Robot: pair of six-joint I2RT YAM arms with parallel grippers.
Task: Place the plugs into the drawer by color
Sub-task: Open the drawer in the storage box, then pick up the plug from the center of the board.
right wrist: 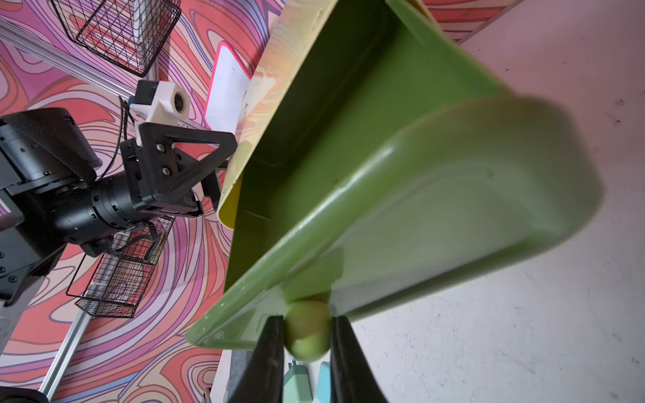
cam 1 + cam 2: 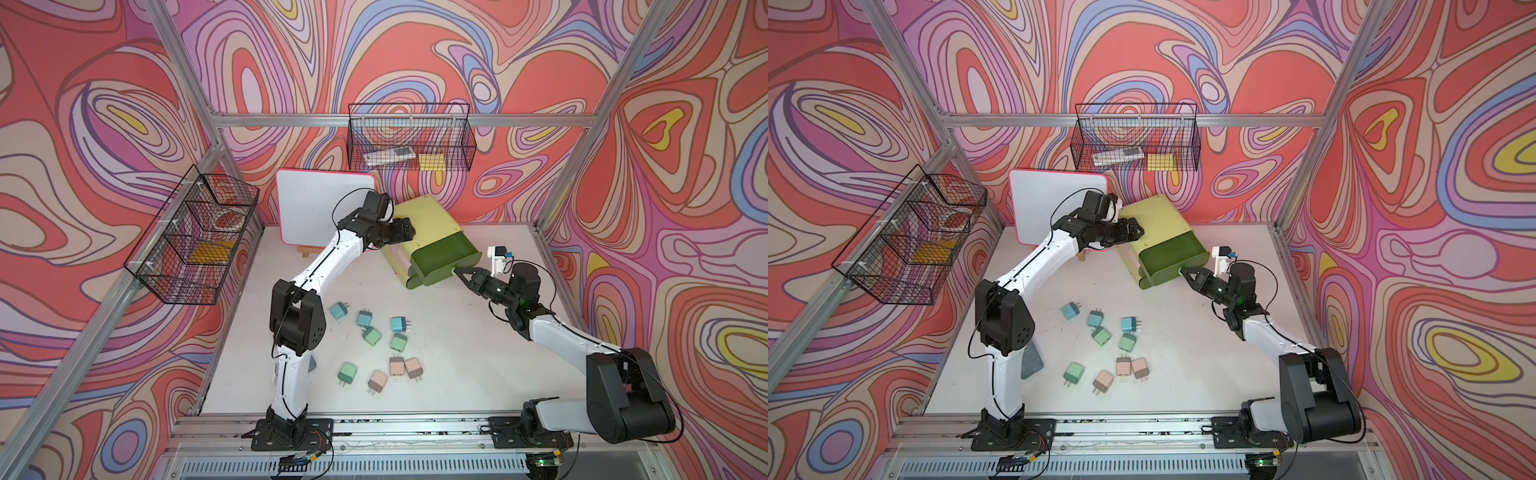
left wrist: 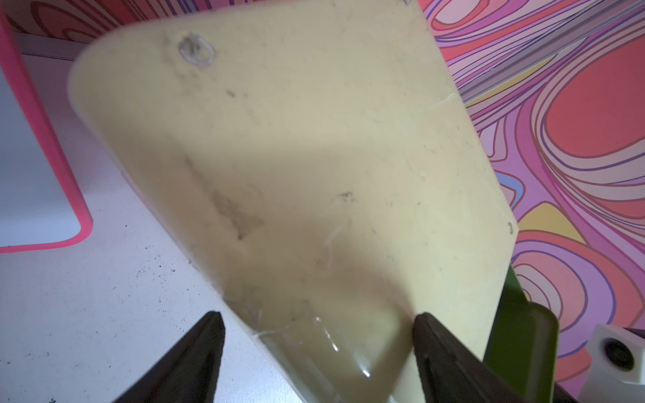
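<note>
Nearest my bases, the plugs lie scattered on the surface, the pink ones and one green closest and the blue ones farther out. All are well apart from the chest. Beyond them my right tool pinches the knob of the top drawer, which stands pulled out toward that arm with no plug showing inside. Farthest, my left tool is spread astride the chest's upper corner; I cannot tell whether it presses. I judge the plugs nearer my left arm, with the drawer beyond them, rightward.
</note>
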